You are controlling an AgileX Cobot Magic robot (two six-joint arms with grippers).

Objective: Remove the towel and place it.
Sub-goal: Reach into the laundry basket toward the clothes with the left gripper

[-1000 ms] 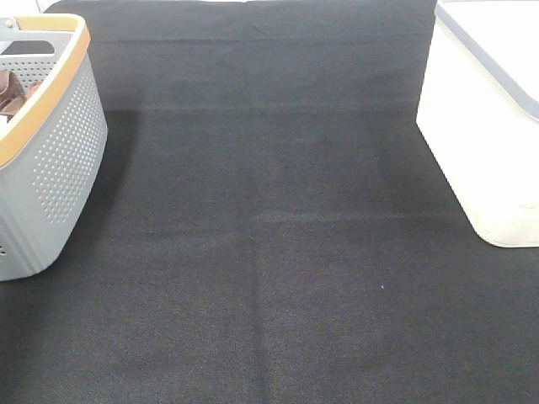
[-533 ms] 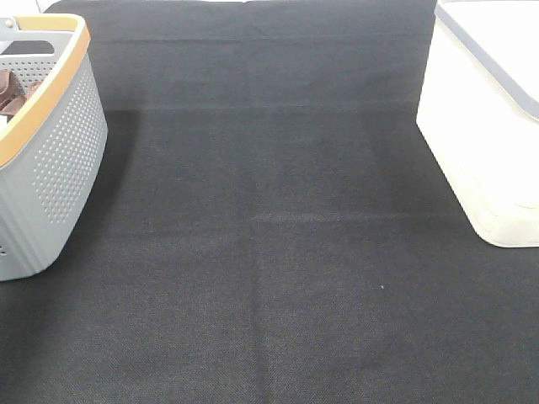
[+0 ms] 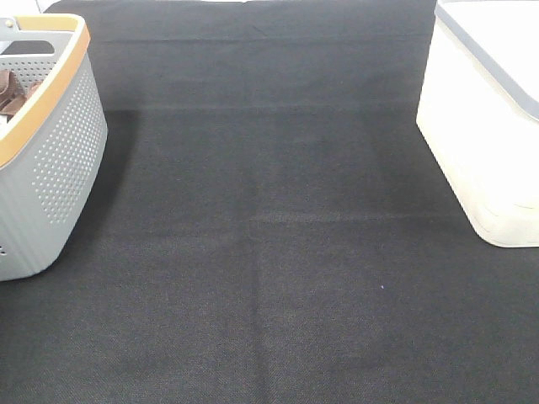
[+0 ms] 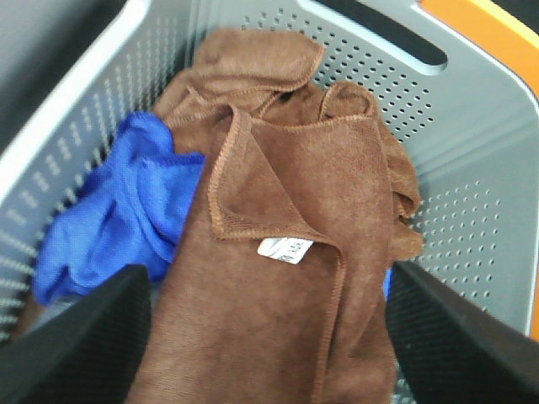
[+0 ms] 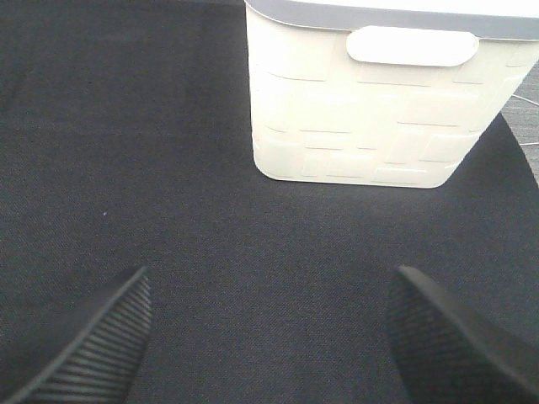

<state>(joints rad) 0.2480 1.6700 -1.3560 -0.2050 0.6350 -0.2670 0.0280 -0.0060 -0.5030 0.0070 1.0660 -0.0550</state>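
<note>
The towel (image 4: 278,320) is reddish-brown with a stitched hem and a small white tag (image 4: 285,249). It lies crumpled inside the grey basket (image 4: 472,210), one corner folded over. My left gripper (image 4: 268,278) hangs open just above it, one black finger (image 4: 84,345) on each side and nothing between them. In the exterior high view only a sliver of brown cloth (image 3: 7,88) shows inside the basket (image 3: 59,160) at the far left, and neither gripper appears. My right gripper (image 5: 269,278) stands open and empty over the black mat (image 5: 168,168).
A blue cloth (image 4: 118,210) lies bunched beside the towel in the basket. More brown cloth (image 4: 253,67) sits folded against the basket's far wall. A cream bin with a grey rim (image 3: 488,126) (image 5: 370,109) stands at the right on the black mat (image 3: 269,210).
</note>
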